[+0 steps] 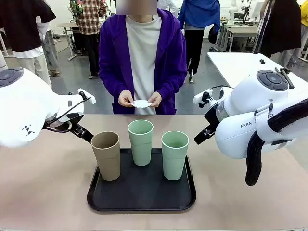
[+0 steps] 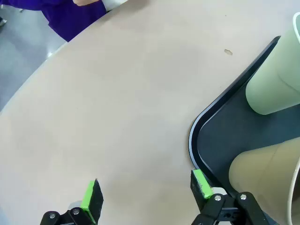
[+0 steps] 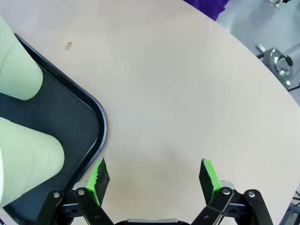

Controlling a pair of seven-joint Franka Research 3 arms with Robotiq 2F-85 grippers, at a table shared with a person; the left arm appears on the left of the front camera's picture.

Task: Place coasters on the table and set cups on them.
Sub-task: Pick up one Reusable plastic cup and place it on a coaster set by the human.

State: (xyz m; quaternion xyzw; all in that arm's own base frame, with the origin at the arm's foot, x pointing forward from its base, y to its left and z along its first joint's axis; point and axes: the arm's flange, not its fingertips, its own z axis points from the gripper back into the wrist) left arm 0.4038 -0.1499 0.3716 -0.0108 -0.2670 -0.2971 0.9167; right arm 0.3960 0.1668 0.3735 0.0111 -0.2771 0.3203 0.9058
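1. The left gripper hangs over bare table just off the left edge of the tray, jaws spread wide, holding nothing; the right gripper mirrors it off the tray's right edge, equally wide and empty.
2. The coasters are in the person's hands beyond the middle of the table's far edge; none lies on the table.
3. The cups stand upright on the tray, long axes vertical; the tan cup at the left edge is nearest the left gripper; the right mint cup is nearest the right gripper; the middle mint cup stands between them, toward the far edge.
4. Likely the coasters must go down first; both arms sit about equally far from them.
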